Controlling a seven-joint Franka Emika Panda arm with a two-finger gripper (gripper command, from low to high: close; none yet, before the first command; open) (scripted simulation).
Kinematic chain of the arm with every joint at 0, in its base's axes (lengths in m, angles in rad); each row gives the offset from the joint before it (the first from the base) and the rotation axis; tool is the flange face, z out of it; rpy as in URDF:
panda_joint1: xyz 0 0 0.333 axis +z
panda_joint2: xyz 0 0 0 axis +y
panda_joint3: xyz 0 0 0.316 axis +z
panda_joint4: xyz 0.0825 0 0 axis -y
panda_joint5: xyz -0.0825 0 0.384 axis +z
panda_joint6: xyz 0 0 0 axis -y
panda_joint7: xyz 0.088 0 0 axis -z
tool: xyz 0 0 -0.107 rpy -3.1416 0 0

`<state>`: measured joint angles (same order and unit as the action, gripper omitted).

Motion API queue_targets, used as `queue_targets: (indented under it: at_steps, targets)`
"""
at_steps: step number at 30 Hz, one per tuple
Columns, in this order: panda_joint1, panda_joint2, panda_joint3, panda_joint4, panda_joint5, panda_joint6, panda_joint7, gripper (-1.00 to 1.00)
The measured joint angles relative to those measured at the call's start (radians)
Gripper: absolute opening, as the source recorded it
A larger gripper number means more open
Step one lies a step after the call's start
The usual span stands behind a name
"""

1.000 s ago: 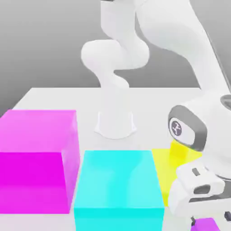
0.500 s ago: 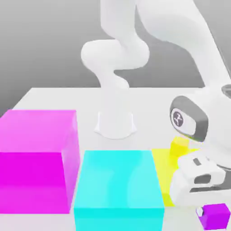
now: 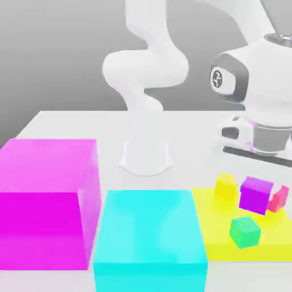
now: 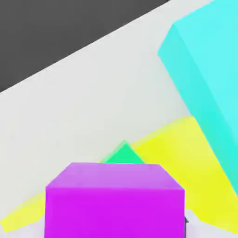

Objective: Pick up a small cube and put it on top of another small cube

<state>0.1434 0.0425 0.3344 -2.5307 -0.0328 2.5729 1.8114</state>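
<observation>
I see my end effector (image 3: 258, 171) clamped on the small purple cube (image 3: 256, 194), hanging above the yellow slab (image 3: 219, 228) near the surface's (image 3: 74, 122) corner.

The robot arm (image 3: 154, 63) looks like smooth white plastic with a soft shine. Its wrist at the upper right has a dark grey band (image 3: 239, 77) that looks matt. The table (image 3: 188, 122) is flat, pale and dull. The big pink block (image 3: 45, 199) at the lower left and the big blue block (image 3: 149, 234) look smooth and solid, with a soft shine. The small purple cube (image 3: 255, 195), green cube (image 3: 245, 231) and yellow slab (image 3: 219, 228) are plain, smooth and matt.
</observation>
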Motion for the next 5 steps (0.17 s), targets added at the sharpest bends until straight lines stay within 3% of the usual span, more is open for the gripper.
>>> queue_targets:
  at_steps: [1,2,5]
  targets:
    - [0.003,0.028,-0.003,-0.004,-0.018,0.03,0.014,-1.0]
    - [0.006,0.054,-0.007,-0.008,-0.034,0.059,0.027,1.0]
    - [0.006,0.054,-0.007,-0.008,-0.034,0.059,0.027,1.0]
